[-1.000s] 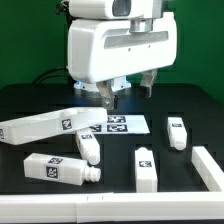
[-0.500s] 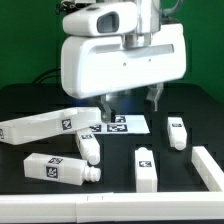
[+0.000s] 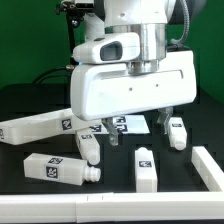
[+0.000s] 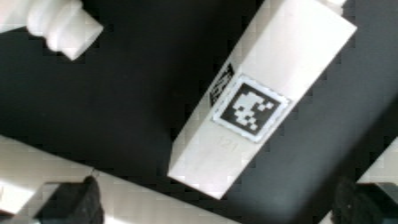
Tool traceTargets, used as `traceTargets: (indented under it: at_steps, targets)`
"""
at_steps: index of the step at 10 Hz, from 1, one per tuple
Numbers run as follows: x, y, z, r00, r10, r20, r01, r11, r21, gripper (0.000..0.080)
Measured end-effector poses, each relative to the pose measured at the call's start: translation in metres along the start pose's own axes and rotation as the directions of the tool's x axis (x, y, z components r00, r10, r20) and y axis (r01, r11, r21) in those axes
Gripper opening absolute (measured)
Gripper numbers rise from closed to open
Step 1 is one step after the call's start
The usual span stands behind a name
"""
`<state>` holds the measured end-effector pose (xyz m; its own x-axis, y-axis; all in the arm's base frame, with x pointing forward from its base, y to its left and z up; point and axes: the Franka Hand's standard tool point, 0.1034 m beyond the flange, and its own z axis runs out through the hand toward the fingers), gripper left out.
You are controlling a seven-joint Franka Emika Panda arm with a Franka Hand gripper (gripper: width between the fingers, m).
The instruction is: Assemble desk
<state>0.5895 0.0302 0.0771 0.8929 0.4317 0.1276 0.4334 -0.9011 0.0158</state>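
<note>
The desk lies in loose white parts on the black table. Its tabletop (image 3: 35, 126) rests tilted at the exterior view's left. Four tagged legs lie apart: one (image 3: 87, 147) by the tabletop, one (image 3: 58, 169) flat in front of it, one (image 3: 146, 168) in the middle, one (image 3: 177, 133) at the right. My gripper (image 3: 140, 134) hangs open above the table just behind the middle leg, holding nothing. In the wrist view a tagged leg (image 4: 260, 100) runs diagonally just beyond the open gripper (image 4: 217, 206), and its dark fingertips (image 4: 71, 202) are clear of it.
The marker board (image 3: 127, 124) lies behind the gripper, partly hidden by it. A white rail (image 3: 100, 211) runs along the table's front, and another white piece (image 3: 209, 166) stands at the front right. A ridged white leg end (image 4: 61, 30) shows in the wrist view.
The gripper has come down. It stays open. The parts have not moved.
</note>
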Motion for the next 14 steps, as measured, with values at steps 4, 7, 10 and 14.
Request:
traceTargets:
  at_steps: [4,7,10,14]
  targets:
    - [-0.006,-0.025,0.029,0.988,0.151,-0.019,-0.151,0.989,-0.002,0.065]
    - [-0.01,-0.033,0.058,0.988,0.146,-0.05,-0.147,0.989,-0.006,0.065]
    - [-0.019,-0.016,0.065,0.997,0.044,-0.06,-0.045,0.999,-0.02,0.065]
    - [-0.02,-0.015,0.065,0.997,0.051,-0.059,-0.053,0.998,-0.019,0.028]
